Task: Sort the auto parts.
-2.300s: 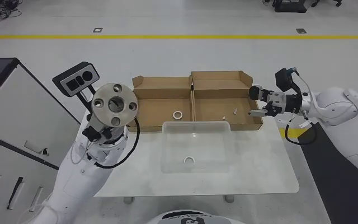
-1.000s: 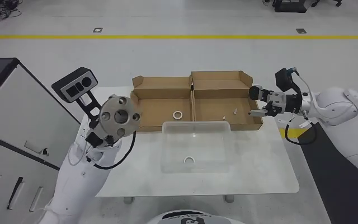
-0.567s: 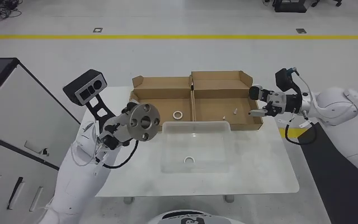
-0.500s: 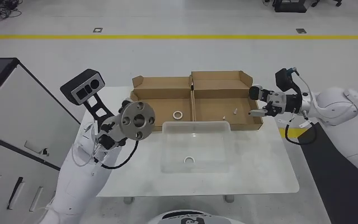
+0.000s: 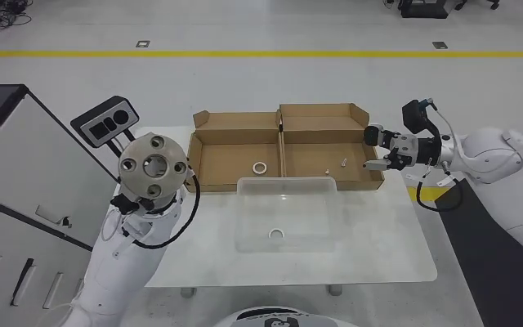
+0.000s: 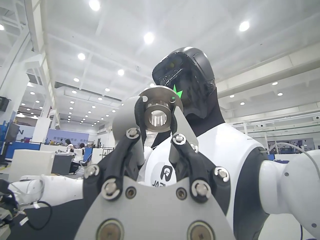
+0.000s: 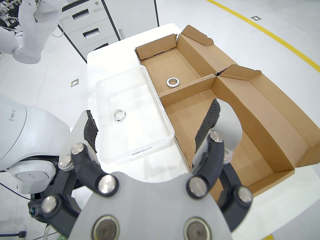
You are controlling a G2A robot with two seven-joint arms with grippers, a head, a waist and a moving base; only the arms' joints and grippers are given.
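Note:
My left gripper [image 6: 155, 122] is shut on a flanged metal hub [image 6: 160, 93], held up in the air over the table's left edge with its round holed flange [image 5: 151, 166] facing upward. My right gripper [image 5: 377, 150] stands open with nothing between its fingers, at the right end of the right cardboard box [image 5: 359, 182]; its own view shows it [image 7: 152, 123] above that box [image 7: 252, 106]. A metal ring [image 5: 259, 167] lies in the left cardboard box [image 5: 214, 186]. Another ring [image 5: 276, 235] lies in the clear plastic bin [image 5: 286, 185].
Two small bolts [image 5: 344, 162] lie in the right box. The boxes stand side by side at the back of the white table [image 5: 384, 237], the bin in front of them. A cabinet [image 5: 33, 163] stands to the left.
My left arm has swung the flanged hub back to the left, away from the boxes, and turned its flange face upward. The right arm has not moved.

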